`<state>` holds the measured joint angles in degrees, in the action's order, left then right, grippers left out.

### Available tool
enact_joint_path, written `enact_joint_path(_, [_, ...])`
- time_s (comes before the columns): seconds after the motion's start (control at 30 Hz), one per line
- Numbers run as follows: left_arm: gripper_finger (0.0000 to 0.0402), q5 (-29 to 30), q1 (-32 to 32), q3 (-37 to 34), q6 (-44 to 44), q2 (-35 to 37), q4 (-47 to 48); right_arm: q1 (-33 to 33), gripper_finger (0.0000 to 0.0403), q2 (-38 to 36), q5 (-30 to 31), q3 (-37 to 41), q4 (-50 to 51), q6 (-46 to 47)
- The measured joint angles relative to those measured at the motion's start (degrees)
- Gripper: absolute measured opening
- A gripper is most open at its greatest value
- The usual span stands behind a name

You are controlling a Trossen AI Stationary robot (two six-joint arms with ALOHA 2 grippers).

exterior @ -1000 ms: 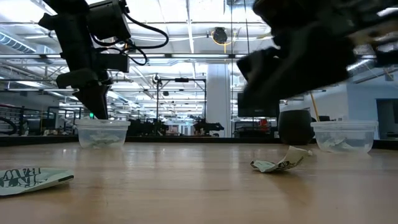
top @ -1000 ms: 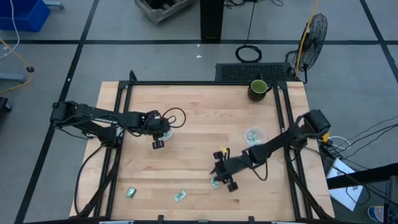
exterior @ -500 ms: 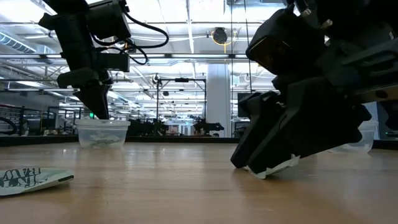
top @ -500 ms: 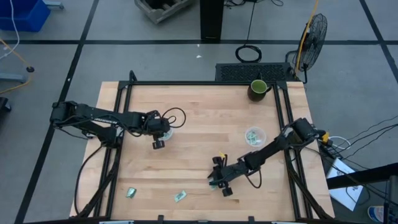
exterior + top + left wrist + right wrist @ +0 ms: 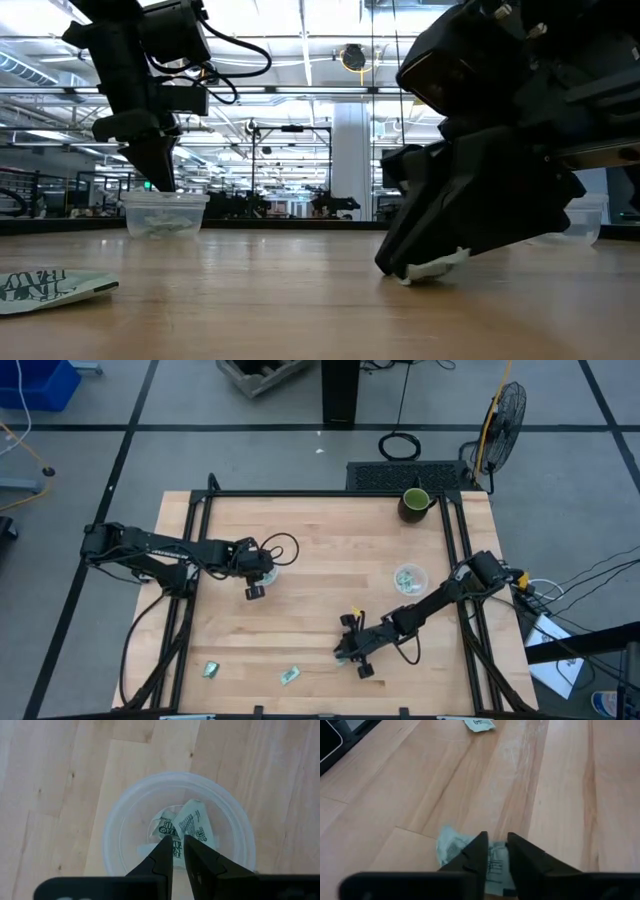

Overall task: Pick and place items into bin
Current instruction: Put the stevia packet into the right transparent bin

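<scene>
My right gripper (image 5: 346, 653) is low over the near middle of the table, shut on a crumpled pale green-and-white packet (image 5: 451, 847) that lies on the wood (image 5: 432, 268). My left gripper (image 5: 258, 568) hangs, fingers shut (image 5: 177, 851), point down over a clear round bin (image 5: 120, 815) on the left half. That bin holds a few packets (image 5: 195, 822). Two more packets lie flat near the near edge (image 5: 211, 669) (image 5: 290, 676). One of them shows in the right wrist view (image 5: 479, 724). My right gripper pinches the crumpled packet between its two fingers (image 5: 479, 851). Paper shows in the gap between them (image 5: 496, 864) and spreads out beside one finger. The fingers slant down at it from the table's right. The packet lies on the table (image 5: 440, 266).
A second clear bin (image 5: 408, 577) with packets stands right of centre, behind the right arm. A dark green mug (image 5: 414, 503) sits at the far right corner. Black frame rails run along the table's sides. Bare wood lies between the two arms.
The right gripper has moved down and toward the table's near left, coming onto the packet that lay free a second ago; its fingers now cover most of it. The packet has stayed on the table. The left arm has kept still.
</scene>
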<state>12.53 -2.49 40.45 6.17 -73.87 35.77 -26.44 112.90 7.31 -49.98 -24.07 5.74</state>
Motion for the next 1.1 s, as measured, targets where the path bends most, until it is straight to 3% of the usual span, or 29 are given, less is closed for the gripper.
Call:
enact_joint_path(0.13, [0.0051,0.0,-0.01,0.0,0.0,0.0,0.0,0.02,0.0011,-0.23,0.14,0.04,-0.49,-0.82])
enact_joint_path(0.23, [0.0051,0.0,0.01,0.0,0.0,0.0,0.0,0.07,0.0012,-2.16,0.8,0.23,0.61,-2.48])
enact_joint_path(0.37, [0.0051,0.0,0.01,0.01,0.02,0.0,0.0,0.11,0.002,-8.78,6.89,0.44,9.44,-5.75])
enact_joint_path(0.47, [0.0051,0.0,-0.01,0.02,0.0,0.0,0.0,0.11,0.0011,-16.96,14.76,0.33,20.24,-5.73])
enact_joint_path(0.6, [0.0051,0.0,0.0,0.02,0.03,0.0,-0.1,0.07,0.0007,-27.97,30.16,0.33,35.68,-1.25])
enact_joint_path(0.73, [0.0051,0.0,0.01,0.02,0.35,0.0,-0.09,-0.16,0.0017,-37.79,42.64,0.2,50.81,10.72])
enact_joint_path(0.8, [0.0051,0.0,0.01,0.02,0.35,0.0,-0.08,-0.17,0.0016,-40.82,45.4,0.22,59.98,20.05])
enact_joint_path(0.87, [0.0051,0.0,-0.01,0.02,0.35,0.0,-0.09,-0.01,0.0012,-43.09,44.94,0.22,68.18,29.79])
enact_joint_path(0.93, [0.0051,0.0,0.01,0.02,0.35,0.0,-0.12,0.01,0.0008,-44.22,40.78,0.22,75.14,37.66])
enact_joint_path(1.1, [0.0051,0.0,-0.01,0.02,0.33,0.0,-1.26,-0.04,0.0007,-44.27,31.55,3.67,79.42,44.43])
